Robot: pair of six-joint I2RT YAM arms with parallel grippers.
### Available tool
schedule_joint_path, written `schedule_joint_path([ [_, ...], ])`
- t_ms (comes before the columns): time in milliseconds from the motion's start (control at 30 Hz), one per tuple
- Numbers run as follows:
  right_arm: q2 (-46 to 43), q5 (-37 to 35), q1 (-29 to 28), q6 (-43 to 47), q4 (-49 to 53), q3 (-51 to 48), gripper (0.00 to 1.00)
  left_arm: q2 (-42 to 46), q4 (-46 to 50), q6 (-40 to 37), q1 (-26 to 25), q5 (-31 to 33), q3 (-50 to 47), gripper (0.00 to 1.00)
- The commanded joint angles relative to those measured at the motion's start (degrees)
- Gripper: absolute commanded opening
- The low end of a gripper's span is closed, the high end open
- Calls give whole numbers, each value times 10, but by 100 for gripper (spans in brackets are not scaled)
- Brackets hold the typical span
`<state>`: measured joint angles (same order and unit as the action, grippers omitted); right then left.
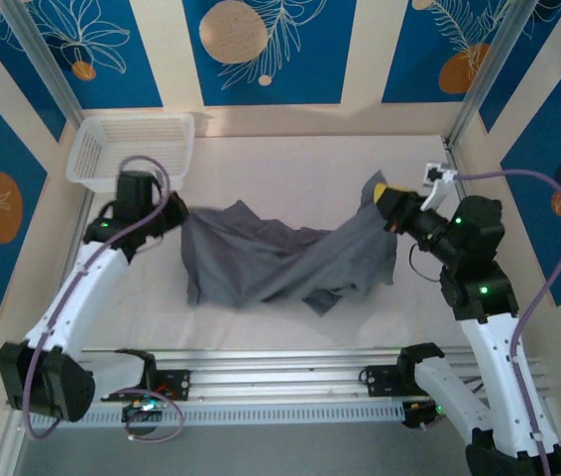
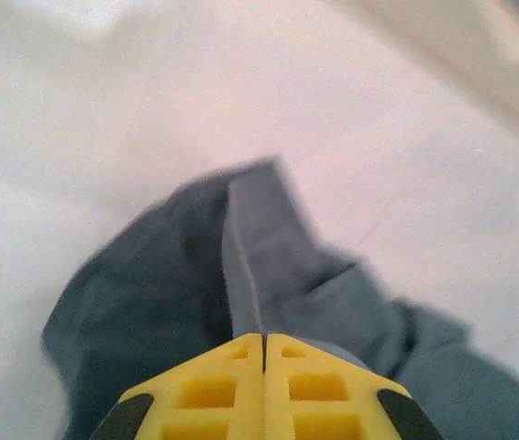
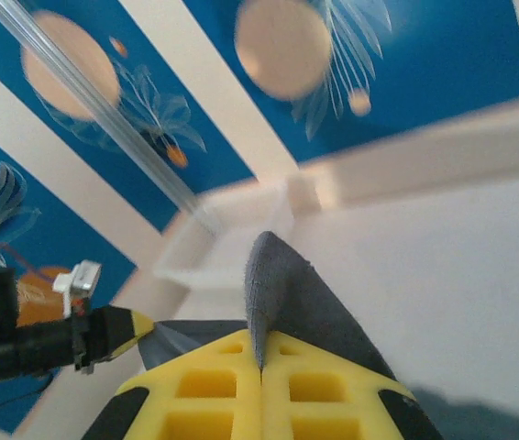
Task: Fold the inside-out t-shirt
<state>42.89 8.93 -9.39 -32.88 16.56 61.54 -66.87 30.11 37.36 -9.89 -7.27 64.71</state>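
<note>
The t-shirt (image 1: 271,253) lies crumpled at the middle of the desk (image 1: 290,164), stretched between both arms. The left fingers (image 2: 206,396) are pressed together, pinching its left edge. The right fingers (image 3: 206,396) pinch its right corner, raised above the desk. A white basket (image 1: 132,149) stands at the far-left corner.

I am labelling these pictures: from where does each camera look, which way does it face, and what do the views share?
Top view: above and behind the arms, facing down on the table; both arms, left tool and right tool show.
Left wrist: on the left arm, facing down along the shut left tool onto the t-shirt.
Right wrist: on the right arm, facing across the table toward the blue wall; right tool pinches a raised fold.
Shared: all three show the t-shirt.
</note>
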Motion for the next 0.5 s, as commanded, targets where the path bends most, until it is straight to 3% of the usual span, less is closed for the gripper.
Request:
schedule_joint_path([
  [0,11,-31,-2,29,-59,55,0,14,50,-10,27,-45,54,0],
  [267,20,-84,3,56,-22,54,0,-1,26,8,43,-68,42,0],
  [467,59,-153,24,81,32,20,0,-96,-22,2,43,-65,15,0],
])
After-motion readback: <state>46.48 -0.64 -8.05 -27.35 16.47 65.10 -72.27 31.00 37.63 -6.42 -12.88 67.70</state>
